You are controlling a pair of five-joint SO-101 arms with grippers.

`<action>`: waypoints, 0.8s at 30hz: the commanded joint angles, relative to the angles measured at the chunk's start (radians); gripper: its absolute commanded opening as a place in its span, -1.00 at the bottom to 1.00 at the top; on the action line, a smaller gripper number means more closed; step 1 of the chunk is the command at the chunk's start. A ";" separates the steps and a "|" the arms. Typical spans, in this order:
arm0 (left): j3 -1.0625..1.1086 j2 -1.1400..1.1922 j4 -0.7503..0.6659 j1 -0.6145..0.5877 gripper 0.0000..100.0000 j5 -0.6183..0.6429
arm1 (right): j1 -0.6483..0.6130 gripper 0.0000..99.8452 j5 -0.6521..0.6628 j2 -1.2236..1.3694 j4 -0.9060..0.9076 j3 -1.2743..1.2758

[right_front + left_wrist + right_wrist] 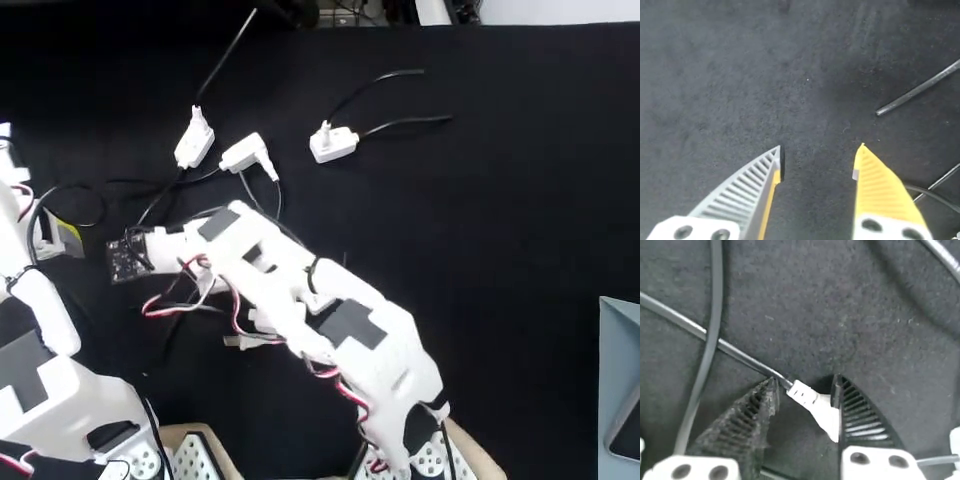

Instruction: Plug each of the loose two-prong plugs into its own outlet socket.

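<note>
Right end effector (805,381), low and released, straddles a white plug (817,407); left end effector (820,147) gapes over the desk (740,75).

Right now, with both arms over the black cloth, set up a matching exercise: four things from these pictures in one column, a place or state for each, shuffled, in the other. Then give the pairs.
Things
1. left gripper
2. right gripper
3. grey object
4. white fitting

Places or states
A. at the right edge of the high view
B. open, a small white plug between its fingers
C. open over bare black cloth
D. far side of the cloth, two black cables leading off to the right

Pairs: 1-C, 2-B, 3-A, 4-D
</note>
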 commanded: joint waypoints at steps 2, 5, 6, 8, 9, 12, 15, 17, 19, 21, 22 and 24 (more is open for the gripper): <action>-0.002 -0.048 -0.011 -0.015 -0.53 -0.011 | 0.064 -0.65 -0.003 0.005 0.123 -0.038; -0.004 -0.048 -0.011 -0.018 -0.53 -0.011 | 0.080 -0.65 -0.009 -0.015 0.183 -0.031; -0.004 -0.048 -0.011 -0.018 -0.53 -0.011 | 0.086 -0.65 -0.028 -0.022 0.193 -0.031; -0.004 -0.048 -0.009 -0.018 -0.53 -0.011 | 0.100 -0.65 -0.066 -0.038 0.212 -0.031; -0.004 -0.048 -0.008 -0.018 -0.53 -0.011 | 0.104 -0.65 -0.077 -0.047 0.221 -0.031; -0.004 -0.048 -0.008 -0.018 -0.53 -0.011 | 0.114 -0.65 -0.107 -0.053 0.235 -0.028; -0.004 -0.048 -0.008 -0.016 -0.53 -0.011 | 0.115 -0.75 -0.117 -0.027 0.227 -0.021; -0.004 -0.048 -0.006 -0.019 -0.53 -0.011 | 0.114 -0.88 -0.117 0.004 0.219 -0.021; -0.004 -0.048 -0.006 -0.019 -0.53 -0.011 | 0.114 -0.98 -0.117 0.025 0.196 -0.022; -0.004 -0.048 -0.006 -0.019 -0.53 -0.011 | 0.120 -0.97 -0.117 0.025 0.198 -0.030; -0.004 -0.048 -0.006 -0.019 -0.53 -0.011 | 0.123 -0.98 -0.117 0.016 0.199 -0.041; -0.004 -0.048 -0.006 -0.019 -0.53 -0.011 | 0.127 -0.98 -0.117 -0.025 0.201 -0.059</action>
